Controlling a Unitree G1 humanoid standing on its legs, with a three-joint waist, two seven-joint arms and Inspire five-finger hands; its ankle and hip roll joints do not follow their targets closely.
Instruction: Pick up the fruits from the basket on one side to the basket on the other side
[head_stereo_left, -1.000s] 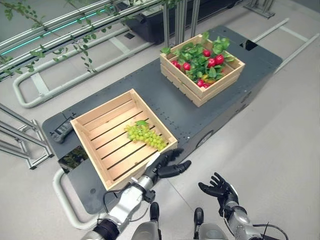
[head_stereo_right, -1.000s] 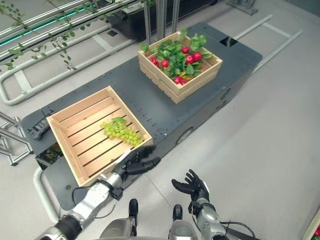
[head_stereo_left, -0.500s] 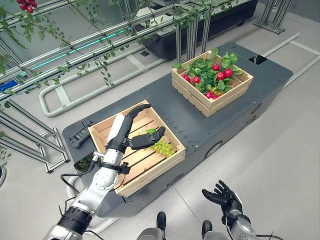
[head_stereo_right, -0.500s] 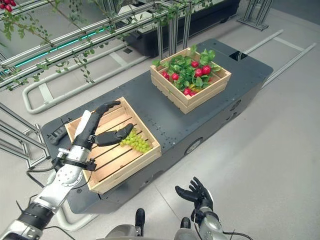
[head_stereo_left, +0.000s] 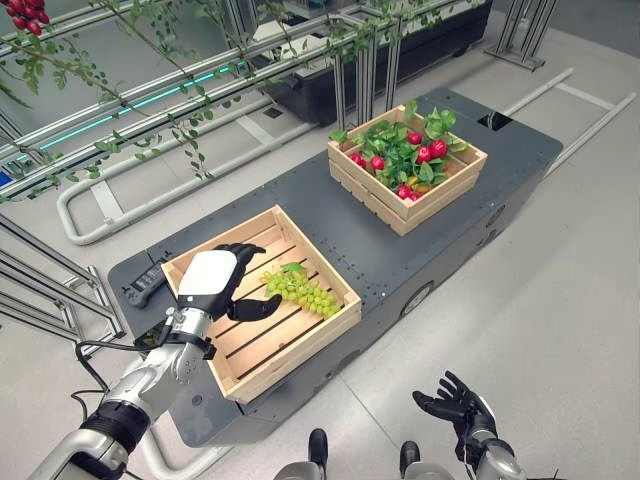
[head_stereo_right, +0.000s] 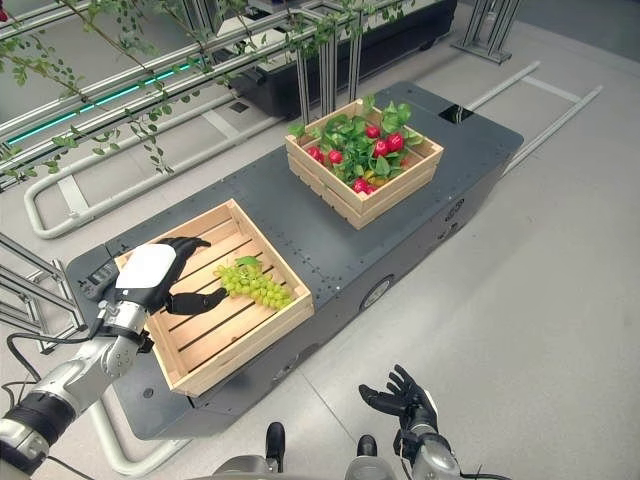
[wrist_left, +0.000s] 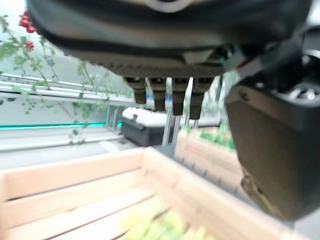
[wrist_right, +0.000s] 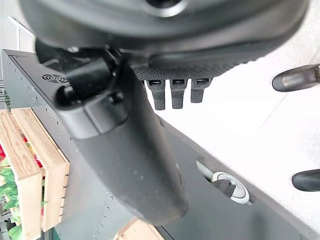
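You are looking down at a long dark platform (head_stereo_left: 330, 225) on a pale floor, with metal rails and leafy vines (head_stereo_left: 120, 60) behind it. The bunch of green grapes (head_stereo_left: 300, 290) lies on the slats of the near wooden crate (head_stereo_left: 330, 322), just past the tips of your left hand's (head_stereo_left: 215, 285) fingers. That hand hovers over the crate with fingers loosely spread and thumb pointing at the grapes, holding nothing. The far crate (head_stereo_left: 440, 192), well beyond those fingers, holds red fruits (head_stereo_left: 427, 152) among green leaves. A small black device (head_stereo_left: 143, 288) lies on the platform just left of the hand. Your right hand (head_stereo_left: 455, 403) hangs low over the floor, fingers spread, empty.
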